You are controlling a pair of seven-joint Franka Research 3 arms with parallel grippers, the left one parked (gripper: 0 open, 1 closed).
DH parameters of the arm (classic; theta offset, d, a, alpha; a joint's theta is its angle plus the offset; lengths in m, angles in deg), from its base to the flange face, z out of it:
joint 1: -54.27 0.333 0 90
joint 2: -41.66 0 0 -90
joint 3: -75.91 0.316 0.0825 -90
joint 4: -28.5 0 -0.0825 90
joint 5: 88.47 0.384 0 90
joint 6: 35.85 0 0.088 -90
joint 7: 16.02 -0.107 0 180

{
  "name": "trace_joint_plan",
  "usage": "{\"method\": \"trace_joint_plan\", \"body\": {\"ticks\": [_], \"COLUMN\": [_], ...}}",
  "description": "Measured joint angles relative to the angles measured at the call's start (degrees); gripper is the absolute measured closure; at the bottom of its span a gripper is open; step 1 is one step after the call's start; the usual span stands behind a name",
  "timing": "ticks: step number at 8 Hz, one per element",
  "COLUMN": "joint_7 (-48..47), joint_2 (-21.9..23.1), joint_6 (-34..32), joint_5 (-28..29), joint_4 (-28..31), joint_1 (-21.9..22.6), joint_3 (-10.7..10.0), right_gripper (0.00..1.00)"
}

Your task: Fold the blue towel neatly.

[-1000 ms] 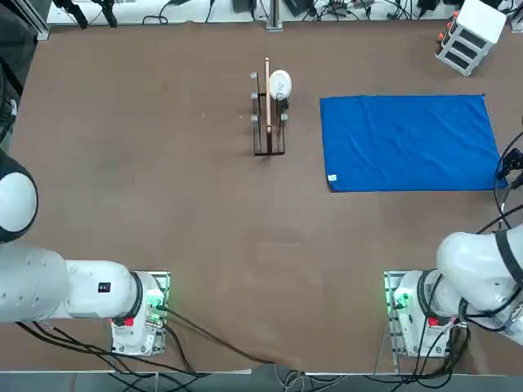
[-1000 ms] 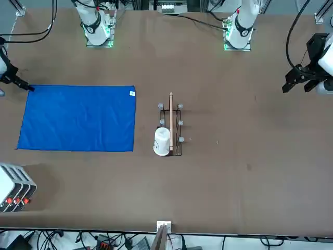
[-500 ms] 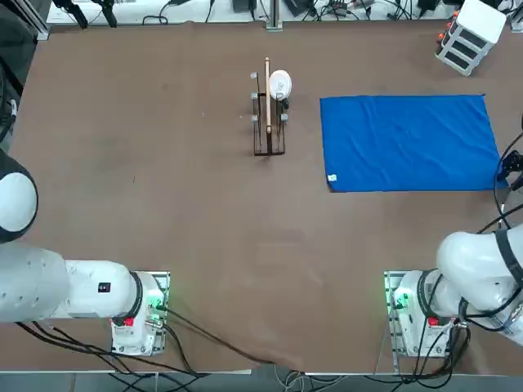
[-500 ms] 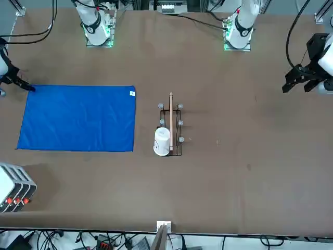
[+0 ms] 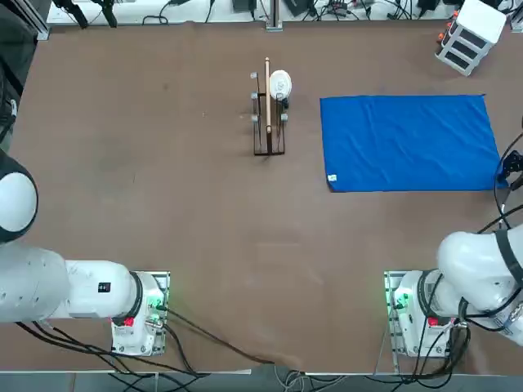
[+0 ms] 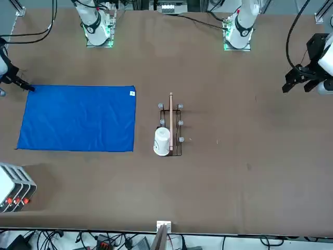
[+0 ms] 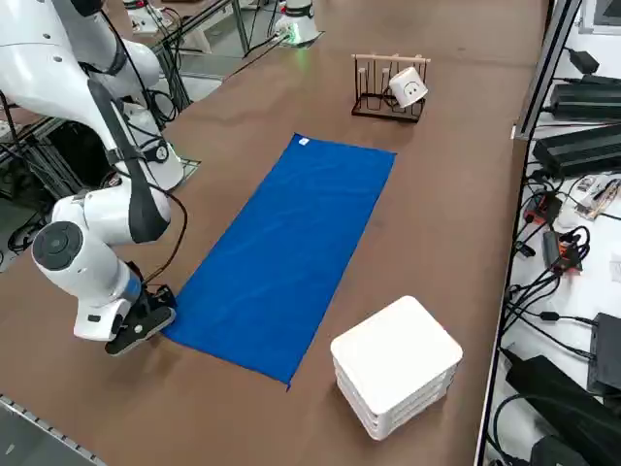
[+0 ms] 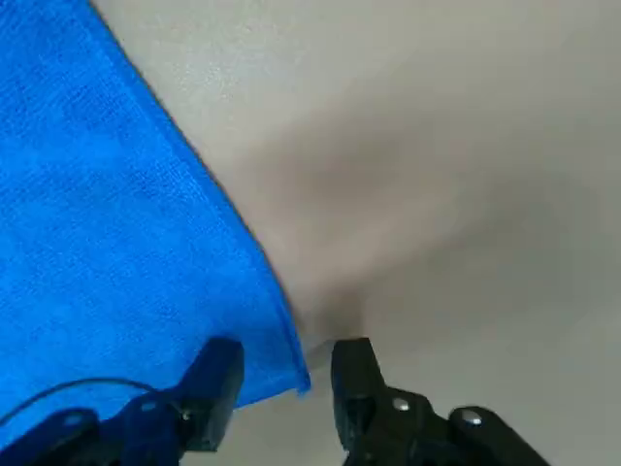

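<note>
The blue towel [image 5: 409, 143] lies flat and spread out on the brown table, its small white tag [image 5: 332, 178] at the near left corner. It also shows as a long rectangle in the side view [image 7: 286, 252] and in the front view [image 6: 78, 118]. My right gripper [image 5: 508, 173] sits low at the towel's near right corner [image 7: 160, 316]. In the wrist view the gripper [image 8: 286, 374] is open and straddles that corner. One finger [image 8: 218, 379] is over the blue cloth [image 8: 116, 243]; the other finger [image 8: 354, 374] is over bare table.
A small wire rack [image 5: 268, 122] with a white cup [image 5: 279, 82] stands left of the towel. A white stacked box [image 7: 396, 364] sits beyond the towel's far right corner. The table's right edge runs close by the gripper.
The right gripper has barely shifted at the towel's corner. The towel lies as before.
</note>
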Motion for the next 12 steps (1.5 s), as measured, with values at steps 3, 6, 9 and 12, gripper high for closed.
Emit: {"method": "trace_joint_plan", "body": {"ticks": [3, 6, 9, 12], "joint_7": [0.00, 0.00, 0.60, 1.89], "joint_2": [0.00, 0.00, 0.07, 0.80], "joint_6": [-0.08, -0.82, -2.87, -10.17], "joint_5": [0.01, 0.02, 0.02, 0.02], "joint_4": [0.00, 0.00, -0.94, -4.72], "joint_1": [0.00, 0.00, 0.15, 0.77], "joint_3": [0.17, 0.38, 0.55, 0.82], "right_gripper": [0.44, 0.63, 0.90, 0.98]}}
